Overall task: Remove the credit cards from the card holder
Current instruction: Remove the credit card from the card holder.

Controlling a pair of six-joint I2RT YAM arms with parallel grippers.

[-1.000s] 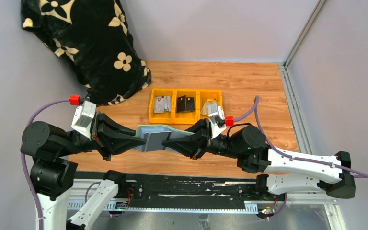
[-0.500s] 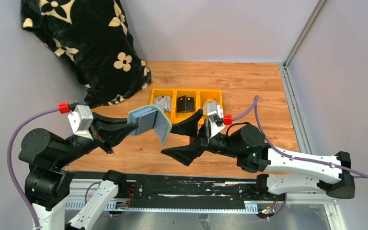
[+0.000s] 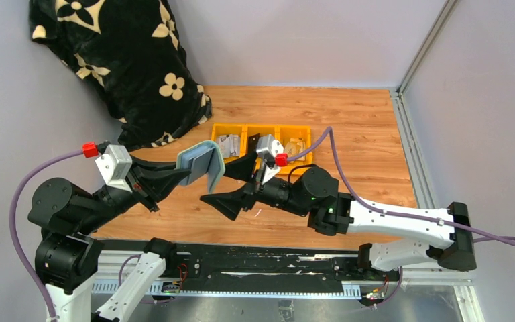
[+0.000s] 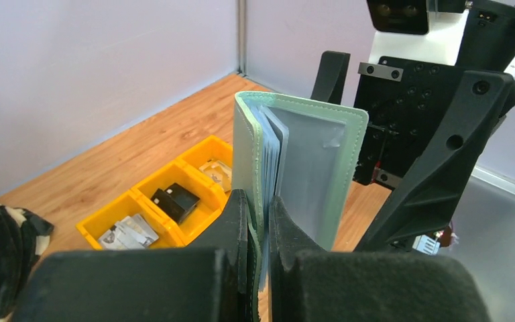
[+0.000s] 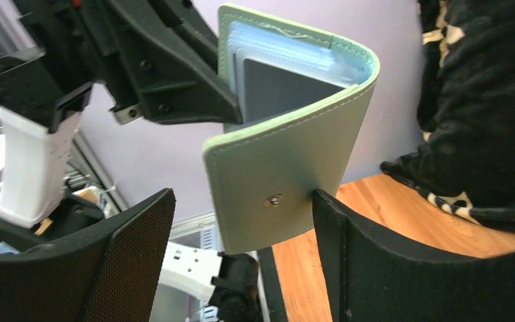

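The grey-green card holder (image 3: 200,163) hangs half folded above the table, my left gripper (image 3: 181,174) shut on one cover's edge. In the left wrist view the card holder (image 4: 312,157) stands upright beyond the left gripper (image 4: 261,204), clear sleeves fanned inside. My right gripper (image 3: 233,182) is open just right of it. In the right wrist view the outer flap of the card holder (image 5: 288,174), with a small snap, hangs between the spread fingers of the right gripper (image 5: 241,201), close to the right finger; contact is unclear. A dark credit card (image 5: 285,87) shows in a sleeve.
Three joined yellow bins (image 3: 243,161) sit behind the grippers, holding cards (image 3: 226,144) on the left, a black item (image 3: 260,144) in the middle and more cards (image 3: 295,145) on the right. A black floral blanket (image 3: 121,60) fills the back left corner.
My right gripper has opened, let go of the card holder and slid left. The left gripper has moved the holder back, and it has folded from flat to half shut.
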